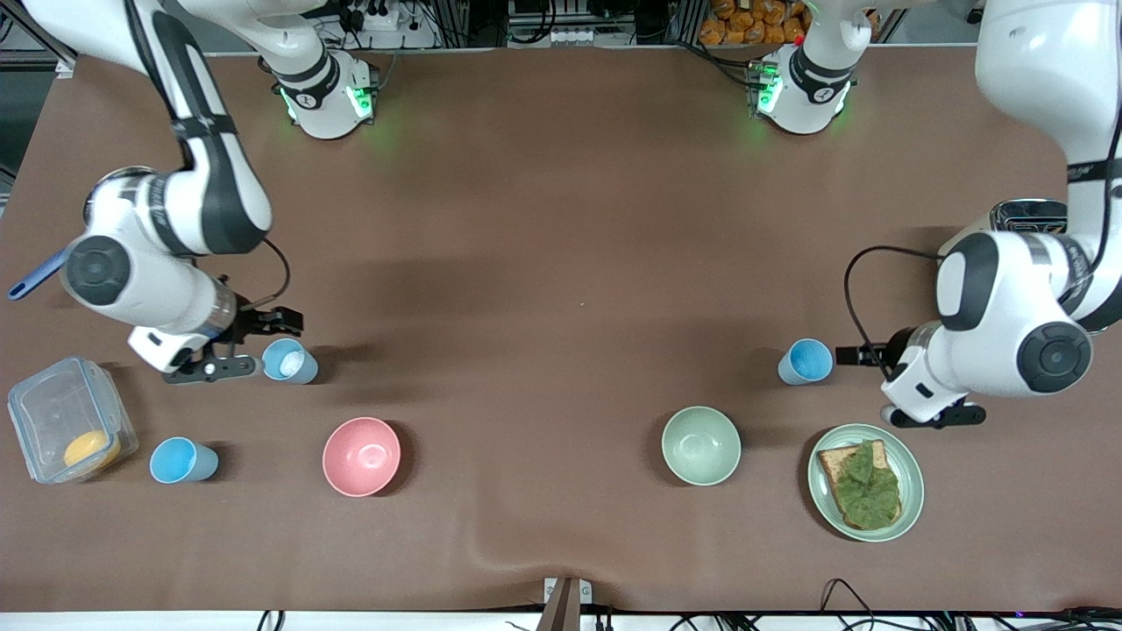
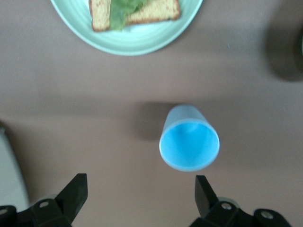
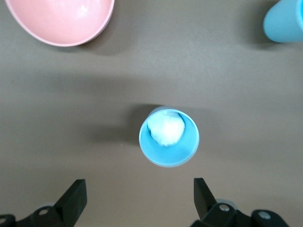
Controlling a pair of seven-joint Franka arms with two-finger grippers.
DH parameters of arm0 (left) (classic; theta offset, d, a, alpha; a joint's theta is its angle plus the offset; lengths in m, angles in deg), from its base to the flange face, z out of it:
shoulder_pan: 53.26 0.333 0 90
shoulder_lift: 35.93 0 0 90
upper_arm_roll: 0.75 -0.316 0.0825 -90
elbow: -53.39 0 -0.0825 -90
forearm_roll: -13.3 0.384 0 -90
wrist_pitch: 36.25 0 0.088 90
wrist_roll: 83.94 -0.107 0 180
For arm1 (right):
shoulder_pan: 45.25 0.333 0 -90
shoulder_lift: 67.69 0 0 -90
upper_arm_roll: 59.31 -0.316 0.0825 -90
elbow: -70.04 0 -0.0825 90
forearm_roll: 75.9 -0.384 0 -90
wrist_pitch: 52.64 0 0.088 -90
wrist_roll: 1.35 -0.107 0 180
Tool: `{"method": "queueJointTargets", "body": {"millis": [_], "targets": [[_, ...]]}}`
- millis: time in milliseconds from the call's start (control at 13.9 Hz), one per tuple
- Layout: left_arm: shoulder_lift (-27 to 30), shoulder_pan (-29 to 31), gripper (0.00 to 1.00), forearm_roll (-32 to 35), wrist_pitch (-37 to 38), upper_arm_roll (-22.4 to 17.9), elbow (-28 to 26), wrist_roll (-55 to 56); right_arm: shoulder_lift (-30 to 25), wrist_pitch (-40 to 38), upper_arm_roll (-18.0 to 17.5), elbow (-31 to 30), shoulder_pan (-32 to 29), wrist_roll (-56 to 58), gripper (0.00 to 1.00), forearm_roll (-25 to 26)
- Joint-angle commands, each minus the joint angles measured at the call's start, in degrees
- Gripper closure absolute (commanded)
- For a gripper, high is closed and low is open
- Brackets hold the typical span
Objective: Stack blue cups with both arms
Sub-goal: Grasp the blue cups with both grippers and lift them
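— Front view first: what did we see on the bench (image 1: 561, 263)?

— We saw three blue cups. One cup with a whitish inside (image 1: 288, 360) stood toward the right arm's end, just beside the right pincer (image 1: 263, 337). A second, bright blue cup (image 1: 181, 460) stood nearer the camera than that one, between a clear lidded box (image 1: 66, 421) and the pink bowl (image 1: 361, 456). The third cup (image 1: 805, 361) stood toward the left arm's end, just beside the left pincer (image 1: 855, 355), farther from the camera than the pale green bowl (image 1: 700, 445) and the green plate (image 1: 907, 504) carrying toast (image 1: 863, 484) with a leaf on it.

— And the pincers from there?

— We could make out little of their fingers in that view; both hovered well above their cups.

— Left wrist view?

— We saw the left pincer (image 2: 141, 191) spread wide, its fingertips (image 2: 75, 191) apart and gripping nothing. The sky-blue cup (image 2: 189, 139) stood upright on the bench in line with the gap, not touched. The plate of toast (image 2: 137, 42) lay near it.

— Right wrist view?

— We saw the right pincer (image 3: 139, 191) likewise spread, holding nothing. The cup with a white patch inside (image 3: 169, 137) stood upright, clear of both fingers. The pink bowl (image 3: 61, 21) and the other blue cup (image 3: 284, 21) showed at the frame's edges.
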Motion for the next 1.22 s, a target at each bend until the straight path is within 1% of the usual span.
{"method": "queueJointTargets", "body": {"millis": [0, 144, 288, 360, 432, 504, 576, 647, 719, 791, 1151], "targets": [[-2.54, 0.17, 0.00, 0.76, -1.06, 0.13, 1.09, 0.82, 1.89, 5.54, 0.36, -2.10, 1.12, -2.56, 0.00, 1.62], [-4.13, -0.01, 0.00, 0.41, -2.29, 0.13, 1.09, 3.79, 3.12, 6.34, 0.36, -2.10, 1.29, -2.56, 0.00, 1.62], [-4.84, 0.08, 0.00, -1.16, -5.27, 0.22, 1.00, 6.96, 4.80, 9.32, 0.44, -2.10, 1.73, -2.56, 0.00, 1.71], [-4.93, 0.34, 0.00, -1.96, -6.15, 0.22, 0.65, 6.97, 5.58, 9.77, 0.53, -2.02, 1.73, -2.56, 0.00, 1.88], [-4.93, 0.26, 0.00, -1.62, -6.16, 0.22, 0.39, 6.28, 6.29, 10.47, 0.53, -1.84, 1.47, -2.56, 0.00, 3.28], [-4.93, 0.08, 0.00, -1.27, -6.16, 0.22, -0.22, 6.10, 7.08, 10.74, 0.53, -1.84, 1.38, -2.73, 0.15, 3.72], [-4.93, 0.08, 0.00, -1.18, -6.16, 0.13, -0.75, 6.09, 7.87, 10.57, 0.45, -1.84, 1.03, -4.39, 0.40, 3.29], [-4.93, 0.25, 0.00, -1.18, -6.16, 0.13, -1.02, 6.01, 8.23, 10.39, 0.53, -1.75, 1.64, -8.23, 0.72, 3.72], [-4.84, 0.34, 0.00, -1.18, -6.16, 0.13, -1.19, 6.01, 9.19, 10.47, 0.53, -1.49, 1.99, -10.45, 0.83, 3.90], [-4.75, 0.34, 0.00, -1.18, -6.16, 0.13, -1.20, 6.01, 9.98, 10.39, 0.53, -0.44, 2.08, -10.30, 0.99, 4.17], [-3.61, -0.09, 0.00, -0.39, -5.99, 0.04, -0.76, 6.61, 12.88, 10.30, 0.45, 4.65, 1.73, -8.55, 1.00, 6.71]]}}
